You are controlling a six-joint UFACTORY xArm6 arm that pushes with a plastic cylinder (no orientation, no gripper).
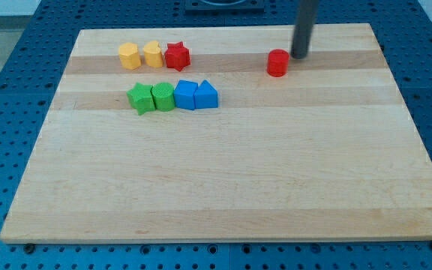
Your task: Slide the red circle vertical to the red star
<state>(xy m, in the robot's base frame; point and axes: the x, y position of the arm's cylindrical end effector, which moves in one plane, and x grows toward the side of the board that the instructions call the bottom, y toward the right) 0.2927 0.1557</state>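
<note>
my tip (300,56): bare rod, no jaws, grips nothing | red circle (277,63): just beside tip, toward view's lower left, likely placed for a leftward push | red star (177,55): well left, touching a yellow block (153,54)

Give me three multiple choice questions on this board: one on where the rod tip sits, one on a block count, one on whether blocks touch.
1. My tip is where, relative to the red circle?
A. To its right in the view
B. Far below
C. Left of it

2. How many blue blocks?
A. One
B. Two
C. Four

3. The red star is:
A. Alone
B. Stacked on green
C. Against a yellow block

Answers: 1 A, the rod ends just right of the circle. 2 B, two sit beside the green pair. 3 C, it closes the yellow row.
</note>
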